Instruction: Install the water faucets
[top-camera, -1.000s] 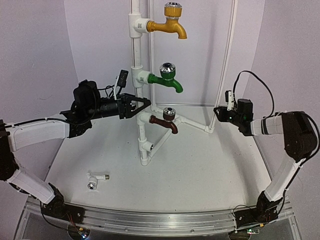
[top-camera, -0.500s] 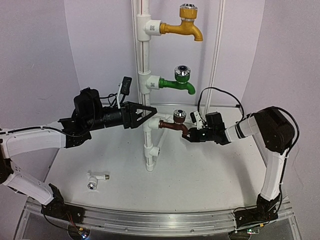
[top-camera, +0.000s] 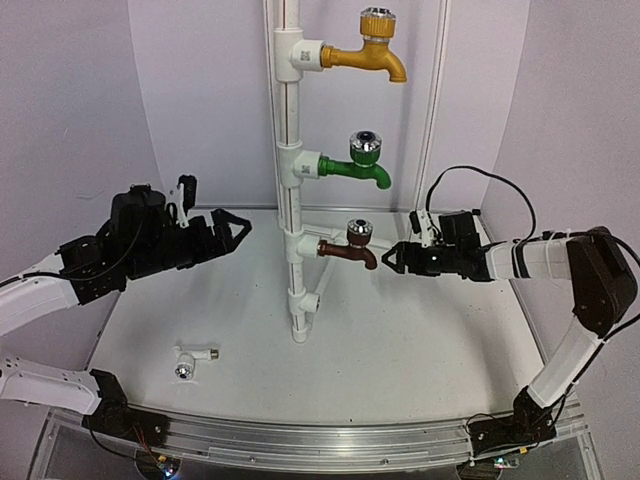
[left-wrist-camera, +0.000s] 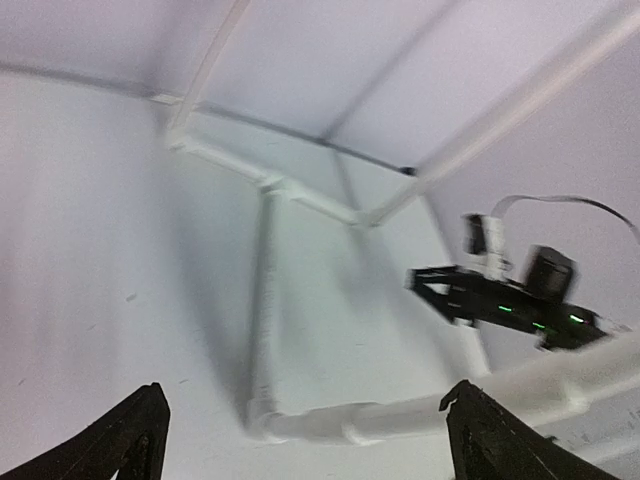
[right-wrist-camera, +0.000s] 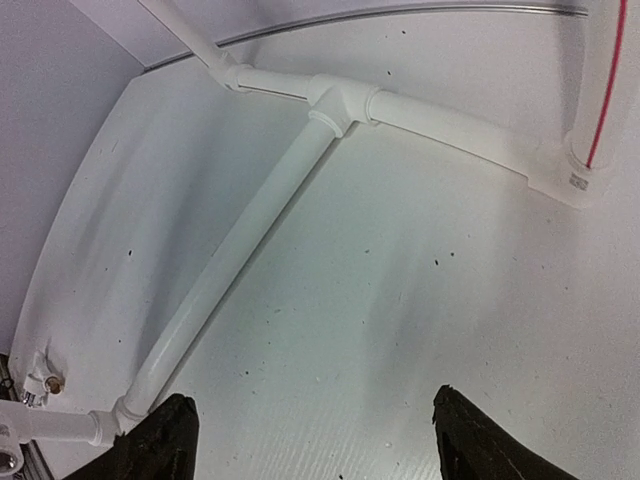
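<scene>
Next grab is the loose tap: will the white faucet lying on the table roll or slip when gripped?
Likely light: the white faucet is small and looks plastic. Lying on its side with a round silver knob on the smooth table, it may roll or pivot if nudged. Its rounded body could slip when squeezed.

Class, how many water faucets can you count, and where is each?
4: yellow faucet, green faucet and brown faucet mounted down the upright pipe; white faucet lying loose on the table. None seems hidden.
</scene>
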